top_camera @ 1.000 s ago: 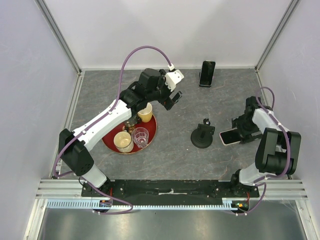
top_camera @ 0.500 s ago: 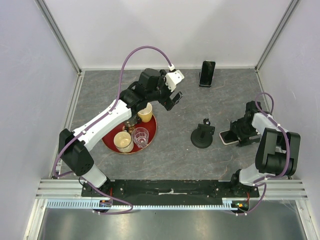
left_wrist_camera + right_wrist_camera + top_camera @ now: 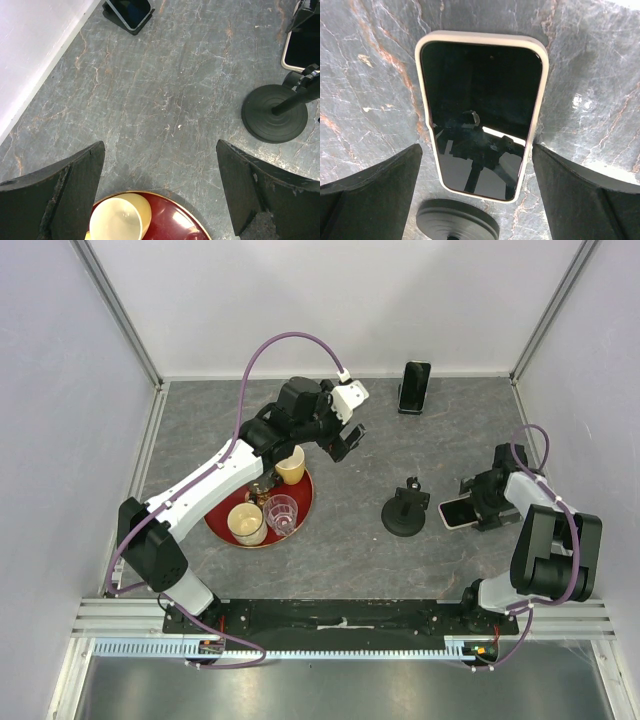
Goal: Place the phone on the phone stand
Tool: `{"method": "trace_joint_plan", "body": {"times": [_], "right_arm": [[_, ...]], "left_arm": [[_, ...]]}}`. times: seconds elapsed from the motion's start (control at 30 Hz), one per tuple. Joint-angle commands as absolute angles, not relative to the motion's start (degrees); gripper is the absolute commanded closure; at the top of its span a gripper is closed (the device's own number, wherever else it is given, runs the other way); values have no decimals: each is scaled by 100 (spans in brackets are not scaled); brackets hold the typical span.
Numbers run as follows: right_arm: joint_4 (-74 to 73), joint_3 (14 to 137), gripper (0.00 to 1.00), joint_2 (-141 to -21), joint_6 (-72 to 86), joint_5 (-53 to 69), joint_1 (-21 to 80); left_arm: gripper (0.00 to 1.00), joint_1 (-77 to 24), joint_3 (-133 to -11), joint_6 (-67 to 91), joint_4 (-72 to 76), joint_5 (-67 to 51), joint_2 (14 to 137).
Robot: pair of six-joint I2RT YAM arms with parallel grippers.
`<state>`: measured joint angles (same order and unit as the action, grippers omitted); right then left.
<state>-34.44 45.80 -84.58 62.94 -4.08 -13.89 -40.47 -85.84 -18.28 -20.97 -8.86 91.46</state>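
The phone [image 3: 482, 112], black screen with a cream rim, lies flat, screen up, on the grey table right of the phone stand [image 3: 405, 512]. It also shows in the top view [image 3: 456, 512]. My right gripper [image 3: 477, 150] is open just over it, one finger [image 3: 370, 190] on each side of its long edges, not touching. The stand's round base [image 3: 457, 220] lies just past the phone's end. My left gripper [image 3: 345, 443] is open and empty, held above the table by the red tray. The stand also shows in the left wrist view [image 3: 275, 112].
A red tray [image 3: 303, 514] at centre left holds a yellow cup [image 3: 291, 466], a cream cup [image 3: 245, 523] and a clear pink glass [image 3: 282, 512]. A smaller all-black phone-like slab [image 3: 414, 386] stands propped at the back wall. Walls close in on three sides.
My right wrist has turned slightly while staying over the phone, which has stayed in place on the table. The left arm has not moved.
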Motion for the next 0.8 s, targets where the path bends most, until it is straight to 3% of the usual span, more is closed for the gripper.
{"method": "trace_joint_plan", "body": {"times": [0.0,0.27,0.77], "right_arm": [[-3164,4658,2,-8515,6232,-326,-1494],[-3067,4930,2,-9096,6354,-210,-1503],[-4306,6020,2,-10002,6179,-703,-1398]], "left_arm": [[2,-4043,-8666,-1731,-2092,-1020,9079],[2,-4052,-8666,-1749,-2092,-1055,9088],[2,-4052,-8710,-1740,-2162,-1090,9097]]}}
